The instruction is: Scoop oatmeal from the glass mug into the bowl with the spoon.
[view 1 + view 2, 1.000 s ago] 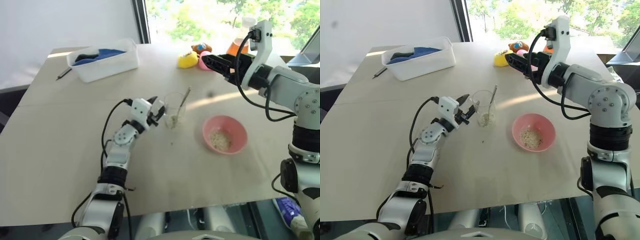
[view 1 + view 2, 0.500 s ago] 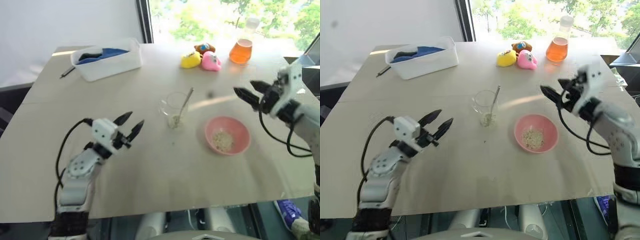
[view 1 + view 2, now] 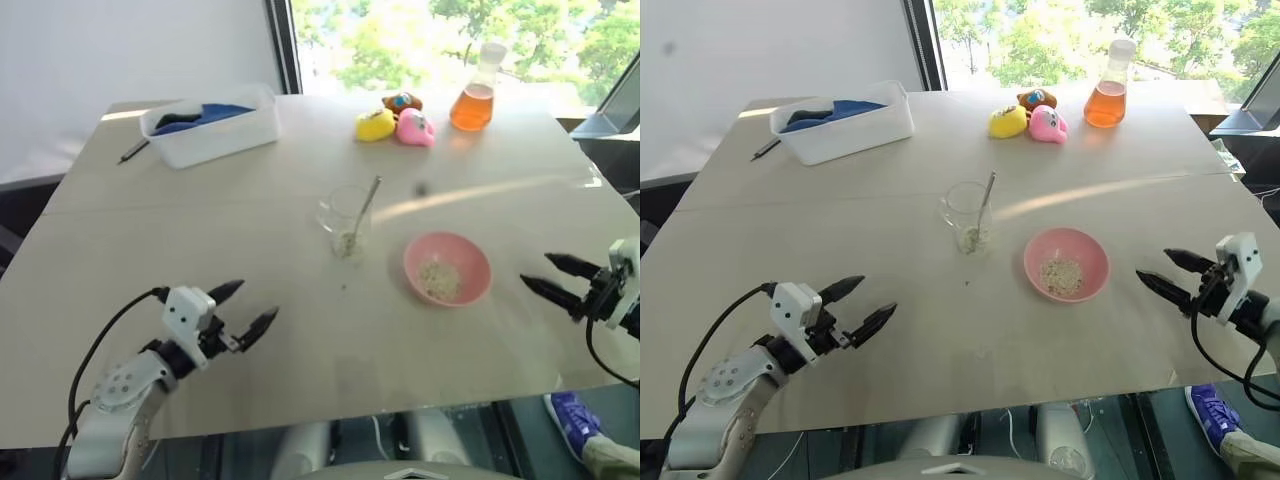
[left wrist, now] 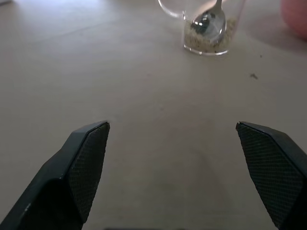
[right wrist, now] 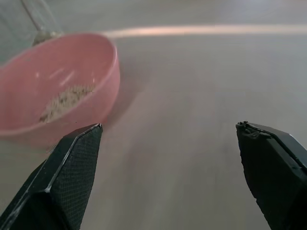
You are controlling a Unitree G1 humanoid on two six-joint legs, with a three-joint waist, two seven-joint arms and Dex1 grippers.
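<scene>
The left end effector (image 3: 868,305) hovers low over the near left part of the counter (image 3: 940,330), its two black fingers (image 4: 81,163) spread wide apart and holding nothing; it points toward the middle of the counter. Far back on the left, a white rectangular tub (image 3: 845,120) holds something blue and dark, and a dark pen (image 3: 764,149) lies just beside its left end.

Near the middle of the counter stands the glass mug (image 3: 967,215), upright, well apart from both end effectors. The spoon (image 3: 985,200) leans inside it, round end down in the mug, its thin handle rising over the rim toward the back right. A little oatmeal (image 4: 206,43) lies at the bottom of the mug around the spoon's round end.

Just to the right of the mug and a little nearer sits the bowl (image 3: 1067,264), pink, upright, near the mug but not touching it. A small heap of pale flakes (image 3: 1061,272) lies in its centre.

At the back, right of centre, a yellow toy (image 3: 1006,122) and a pink toy (image 3: 1047,125) sit side by side with a smaller orange-brown one (image 3: 1037,99) behind them; a conical flask of orange liquid (image 3: 1107,98) stands to their right.

The right end effector (image 3: 1168,270) hangs over the counter's right edge, to the right of the bowl and apart from it, fingers (image 5: 72,177) wide apart and empty, pointing toward the bowl
</scene>
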